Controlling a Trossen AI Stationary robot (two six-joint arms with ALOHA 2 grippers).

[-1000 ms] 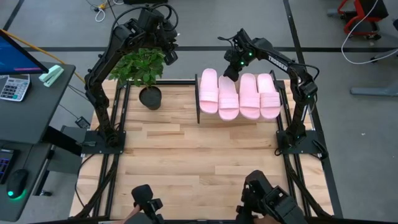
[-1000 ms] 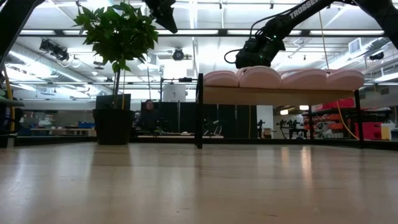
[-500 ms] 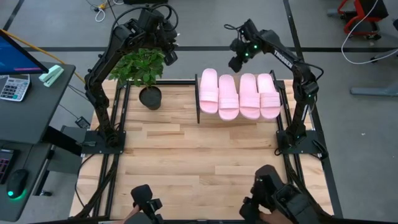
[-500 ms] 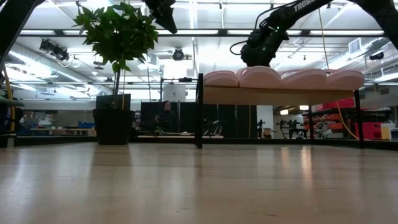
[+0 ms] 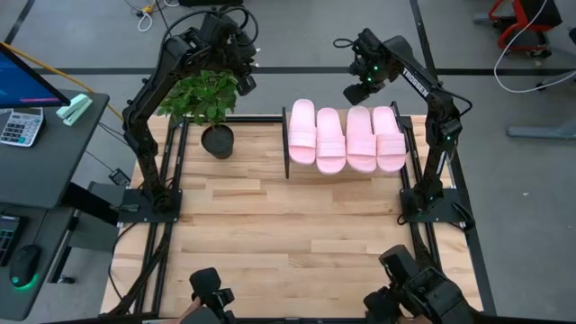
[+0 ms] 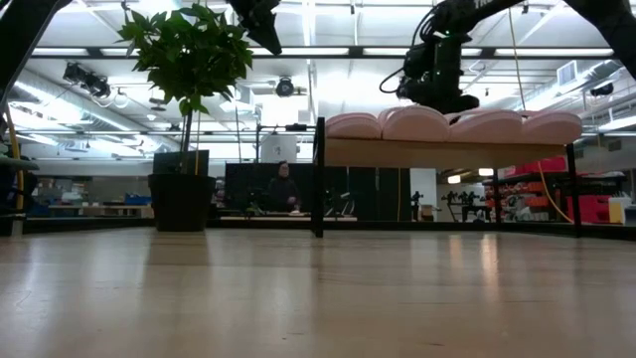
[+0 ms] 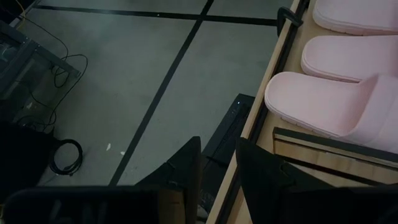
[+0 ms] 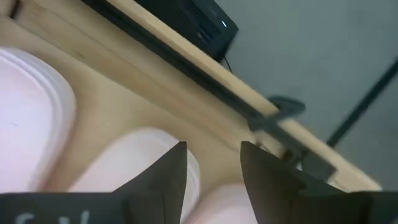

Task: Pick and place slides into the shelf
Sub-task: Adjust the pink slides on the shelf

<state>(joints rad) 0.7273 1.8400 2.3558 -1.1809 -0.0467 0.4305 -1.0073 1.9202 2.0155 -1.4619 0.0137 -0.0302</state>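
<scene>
Since one second ago, my right gripper [image 5: 352, 93] has lifted away from the second sandal and moved toward the back edge of the table, so now it hangs above the far ends of the four pale pink foam slide sandals [image 5: 346, 137]. In the right wrist view its two dark fingers [image 8: 158, 180] stand a little apart with nothing between them, and below them I see the light wood and the rounded ends of the sandals.

All four sandals lie side by side, touching each other, on the low rectangular shelf with light wood top panel and thin black metal frame [image 6: 442, 152]. In the low view they make a pink row along the top of it. The first sandal from the left sits a bit farther back than the others.

My left gripper [image 5: 247, 81] waits beside the green potted plant in a black pot [image 5: 209, 103], near the back left corner of the table, and has not moved. In the left wrist view its fingers [image 7: 186, 168] are slightly apart and hold nothing.

Far behind the table, a person [image 6: 283, 187] shows in the low view.
</scene>
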